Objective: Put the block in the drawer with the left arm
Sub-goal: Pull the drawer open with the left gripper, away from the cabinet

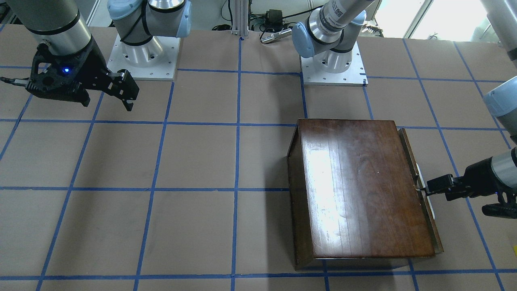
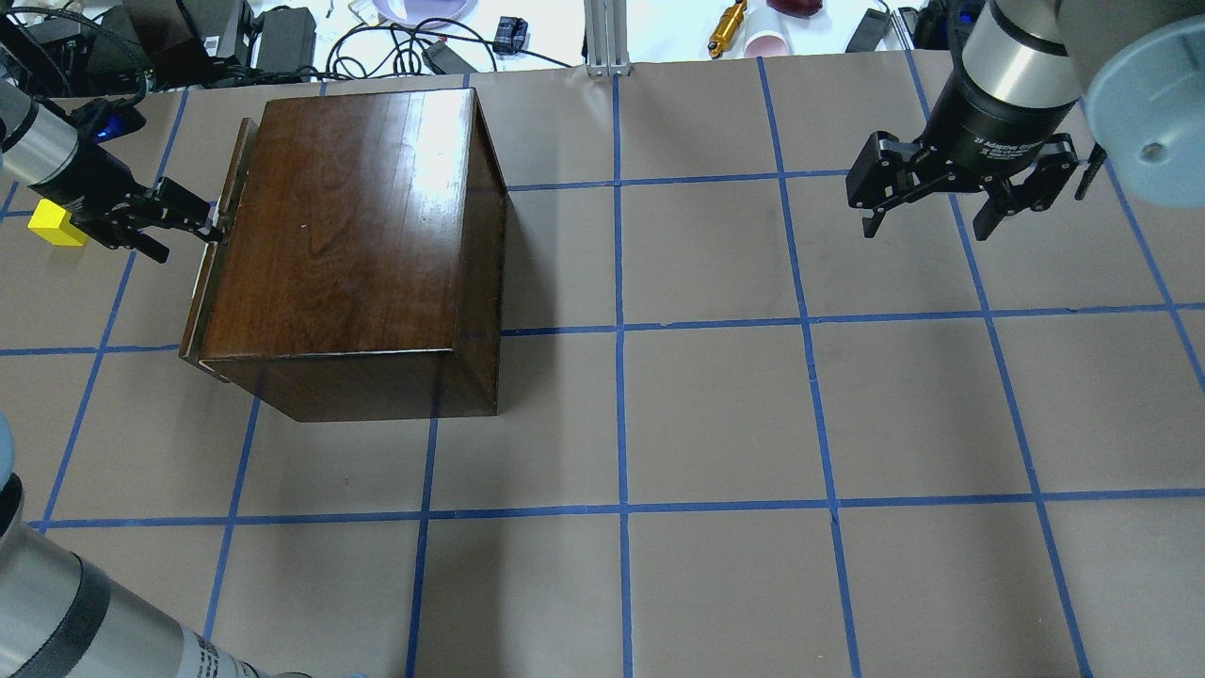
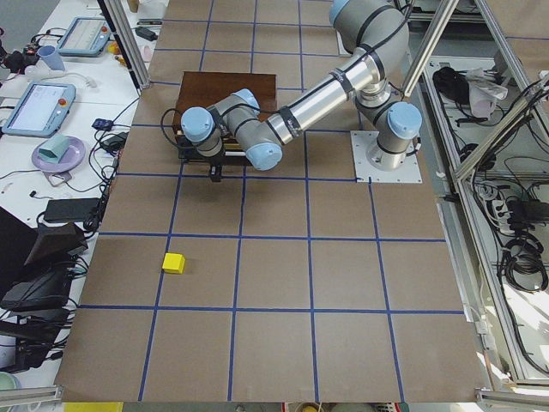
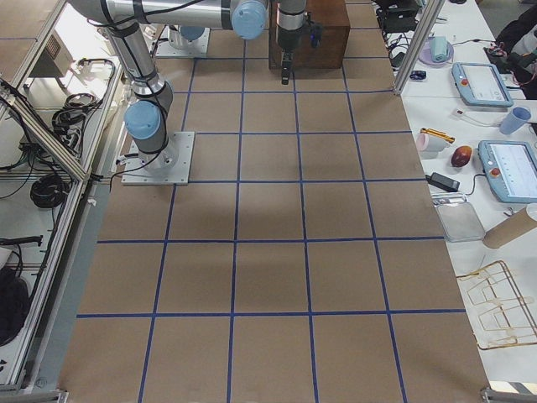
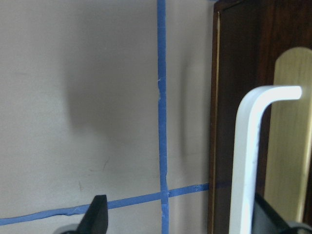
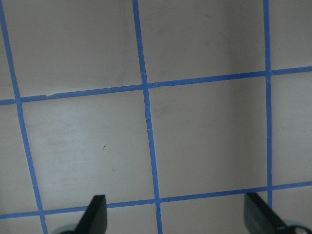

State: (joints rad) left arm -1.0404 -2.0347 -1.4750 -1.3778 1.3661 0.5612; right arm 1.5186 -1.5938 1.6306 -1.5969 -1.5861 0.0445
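The dark-brown wooden box (image 2: pixel 348 235) stands on the table's left half. Its drawer front (image 2: pixel 215 247) faces left and no pale tray shows. My left gripper (image 2: pixel 193 221) is at the drawer front, open. In the left wrist view the white pull (image 5: pixel 246 161) stands between the jaws, close to the right finger (image 5: pixel 265 217). The gripper also shows in the front-facing view (image 1: pixel 424 190). The yellow block (image 2: pixel 55 224) lies on the table just behind the left gripper, away from the box; it also shows in the exterior left view (image 3: pixel 174 263). My right gripper (image 2: pixel 927 221) hovers open and empty at the far right.
Brown paper with blue tape lines (image 2: pixel 621 330) covers the table. Both arm bases (image 1: pixel 143 56) stand at the robot's edge. Cables, cups and tablets (image 4: pixel 499 84) lie beyond the far edge. The right wrist view shows only bare table (image 6: pixel 146 122).
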